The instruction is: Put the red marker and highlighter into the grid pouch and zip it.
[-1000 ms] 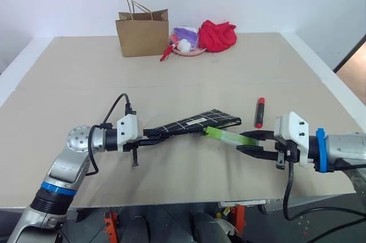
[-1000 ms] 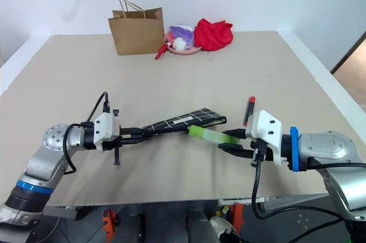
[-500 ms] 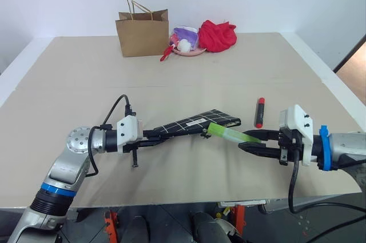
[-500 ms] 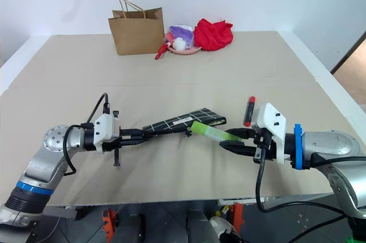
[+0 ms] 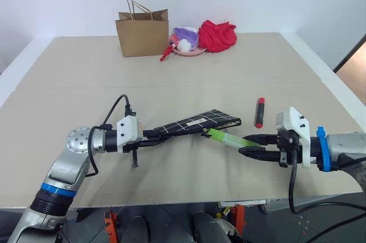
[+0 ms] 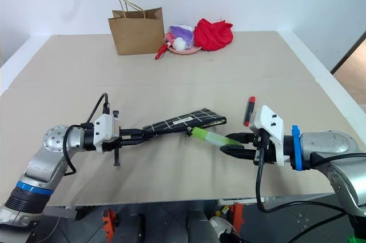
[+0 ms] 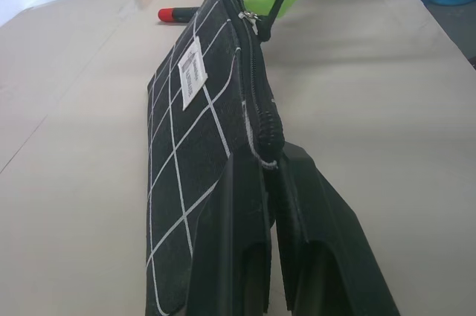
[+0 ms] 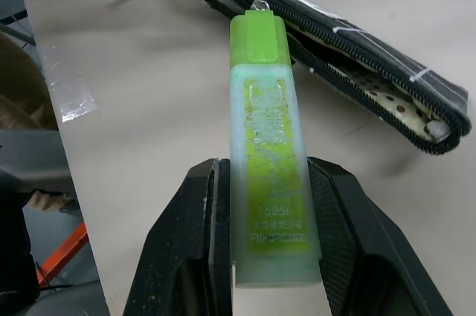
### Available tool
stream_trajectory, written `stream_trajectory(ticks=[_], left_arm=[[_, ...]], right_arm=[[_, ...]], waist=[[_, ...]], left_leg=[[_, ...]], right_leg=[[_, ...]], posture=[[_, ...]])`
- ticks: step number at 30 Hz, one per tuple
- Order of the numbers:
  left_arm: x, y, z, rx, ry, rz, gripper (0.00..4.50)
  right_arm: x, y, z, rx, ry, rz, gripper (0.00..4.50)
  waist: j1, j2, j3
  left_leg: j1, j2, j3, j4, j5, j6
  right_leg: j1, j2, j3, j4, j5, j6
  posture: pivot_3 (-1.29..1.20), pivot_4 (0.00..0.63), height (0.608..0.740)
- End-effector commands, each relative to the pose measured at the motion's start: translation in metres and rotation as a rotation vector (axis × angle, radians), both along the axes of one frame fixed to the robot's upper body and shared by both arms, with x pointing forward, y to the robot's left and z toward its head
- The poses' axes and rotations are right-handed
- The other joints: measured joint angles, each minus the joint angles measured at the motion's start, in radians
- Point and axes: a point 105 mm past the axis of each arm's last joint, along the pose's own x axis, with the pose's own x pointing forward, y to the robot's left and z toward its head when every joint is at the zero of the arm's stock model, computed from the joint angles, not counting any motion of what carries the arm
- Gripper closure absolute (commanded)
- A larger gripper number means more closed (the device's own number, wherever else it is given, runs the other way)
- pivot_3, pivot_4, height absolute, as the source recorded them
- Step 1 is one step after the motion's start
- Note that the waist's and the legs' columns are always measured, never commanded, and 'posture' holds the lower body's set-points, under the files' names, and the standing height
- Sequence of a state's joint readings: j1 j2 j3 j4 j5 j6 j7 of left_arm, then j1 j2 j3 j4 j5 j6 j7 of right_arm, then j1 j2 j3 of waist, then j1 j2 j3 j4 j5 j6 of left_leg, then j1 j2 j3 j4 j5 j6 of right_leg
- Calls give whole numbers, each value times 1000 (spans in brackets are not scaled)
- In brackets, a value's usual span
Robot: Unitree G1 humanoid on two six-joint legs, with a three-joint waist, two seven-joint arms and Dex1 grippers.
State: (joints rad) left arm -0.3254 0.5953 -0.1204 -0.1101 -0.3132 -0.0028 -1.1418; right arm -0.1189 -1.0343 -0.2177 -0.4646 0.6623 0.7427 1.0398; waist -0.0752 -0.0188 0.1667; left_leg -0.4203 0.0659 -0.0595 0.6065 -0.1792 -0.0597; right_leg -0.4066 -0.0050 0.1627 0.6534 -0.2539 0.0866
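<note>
The grid pouch [image 5: 197, 123] is showing black with white lines, the highlighter [image 5: 229, 138] light green, the marker [image 5: 259, 112] red-capped.

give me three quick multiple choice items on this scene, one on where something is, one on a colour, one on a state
1. Where is the slim black marker with the red cap?
A. on the cardboard-covered table, beyond the right gripper
B. inside the pouch
C. in the left gripper

2. What colour is the chunky highlighter in the right gripper?
A. orange
B. light green
C. blue

3. What state is the black fabric pouch with white grid lines in?
A. lying flat and zipped
B. folded inside the brown paper bag
C. pinched at one end by the left gripper, its far end unzipped

Answers:
1 A, the marker lies alone on the table.
2 B, the right wrist view shows a green barrel between the fingers.
3 C, the right wrist view shows the zip parted over a dotted lining.
</note>
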Motion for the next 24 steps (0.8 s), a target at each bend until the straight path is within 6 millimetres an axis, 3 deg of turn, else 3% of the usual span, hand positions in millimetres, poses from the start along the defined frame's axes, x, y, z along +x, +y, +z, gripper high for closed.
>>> stream_trajectory(ticks=[1, 24], left_arm=[[-5, -4, 7, -10, -49, -20, 4500], [-6, -5, 5, -12, -51, -23, 4500]], right_arm=[[2, -1, 9, 1, -15, -4, 3411], [11, -4, 12, 33, 73, -30, 3411]], waist=[[0, 0, 0], [0, 0, 0]], left_leg=[[0, 0, 0, 0, 0, 0], [0, 0, 0, 0, 0, 0]], right_leg=[[0, 0, 0, 0, 0, 0], [0, 0, 0, 0, 0, 0]], posture=[[0, 150, 740], [0, 150, 740]])
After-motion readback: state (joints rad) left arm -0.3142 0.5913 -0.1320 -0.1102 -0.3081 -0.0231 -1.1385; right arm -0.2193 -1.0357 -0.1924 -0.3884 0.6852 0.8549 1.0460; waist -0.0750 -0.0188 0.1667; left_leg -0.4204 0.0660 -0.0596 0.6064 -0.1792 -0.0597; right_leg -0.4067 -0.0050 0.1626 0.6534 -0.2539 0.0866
